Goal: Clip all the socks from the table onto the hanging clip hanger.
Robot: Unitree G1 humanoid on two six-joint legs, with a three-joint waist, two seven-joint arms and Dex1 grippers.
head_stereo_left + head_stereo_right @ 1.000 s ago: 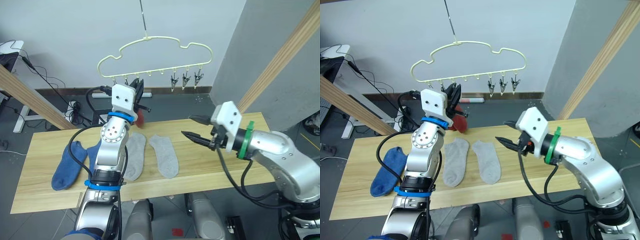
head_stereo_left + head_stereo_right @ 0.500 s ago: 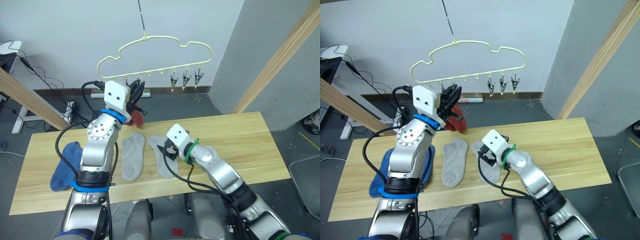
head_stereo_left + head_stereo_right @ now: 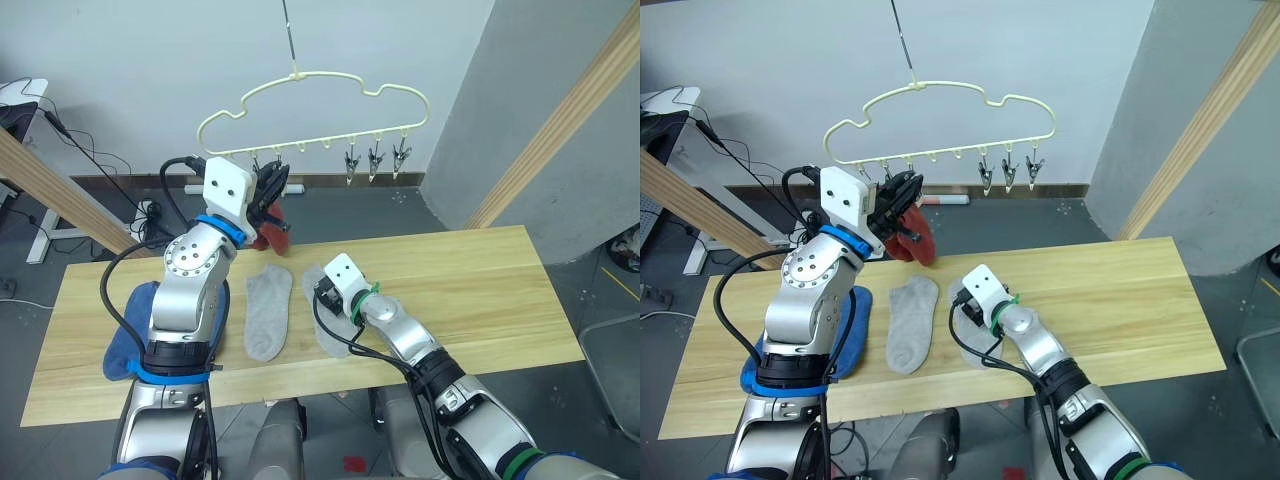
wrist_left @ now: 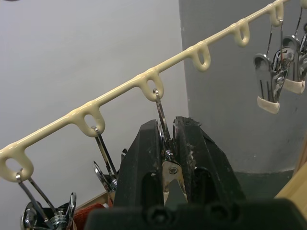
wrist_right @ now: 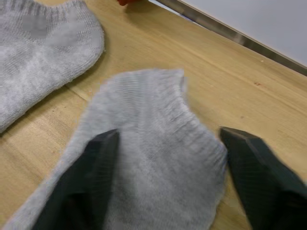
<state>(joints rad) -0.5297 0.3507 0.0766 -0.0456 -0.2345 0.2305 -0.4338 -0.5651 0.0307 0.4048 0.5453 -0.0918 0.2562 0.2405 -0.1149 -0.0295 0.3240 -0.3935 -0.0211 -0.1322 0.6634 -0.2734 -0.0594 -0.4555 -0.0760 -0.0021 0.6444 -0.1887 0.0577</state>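
Two light grey socks lie side by side on the pale wooden table (image 3: pixel 480 270); the right gripper (image 5: pixel 165 143), fingers spread wide, straddles the ribbed cuff of the nearer grey sock (image 5: pixel 144 201). Blue socks (image 3: pixel 855 315) rest further left. Above, the left gripper (image 4: pixel 165 143) pinches a silver clip (image 4: pixel 170 175) on the pale yellow wavy clip hanger (image 3: pixel 310 110), a rust red sock (image 3: pixel 912 235) dangling beside it.

My light wood table (image 3: pixel 480 285) spans the lower frame. On it lie two grey socks (image 3: pixel 268 312) at centre and a blue sock (image 3: pixel 128 340) at lower left.
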